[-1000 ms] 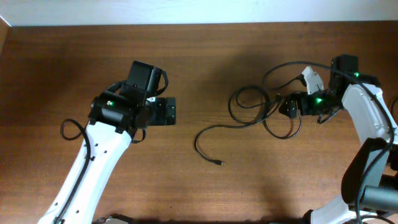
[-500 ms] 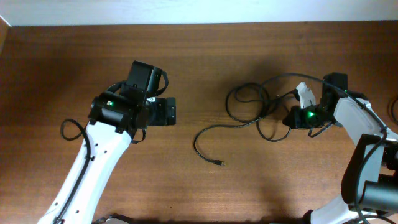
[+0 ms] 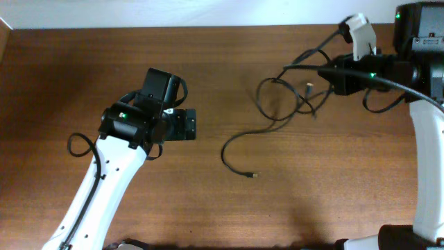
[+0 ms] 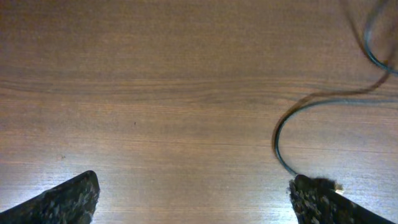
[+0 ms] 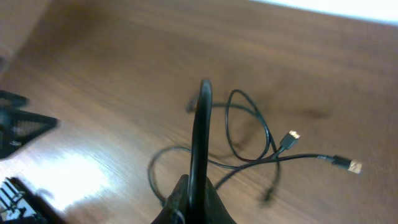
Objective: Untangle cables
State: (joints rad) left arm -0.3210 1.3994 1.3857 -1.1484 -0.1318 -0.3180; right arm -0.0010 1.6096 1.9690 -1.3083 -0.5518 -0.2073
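The thin black cables (image 3: 288,104) lie in a loose tangle of loops on the right half of the brown wooden table (image 3: 83,62). One long tail curls away toward the middle and ends in a small metal-tipped plug (image 3: 253,176). I judge them light, limp and a little springy: they will hold no shape, drag along whatever they cross, and slip through a loose pinch. So I would take a single strand near a plug or along a free tail, not at a crossing, and pull gently to spare the plugs. My right claw (image 5: 194,194) is closed on one strand, which rises in a tight arc from between its fingers, and part of the bundle seems to hang clear of the table. My left claw (image 4: 193,205) hovers spread wide and empty over bare wood, with the free tail's end just beside one fingertip (image 4: 317,204).
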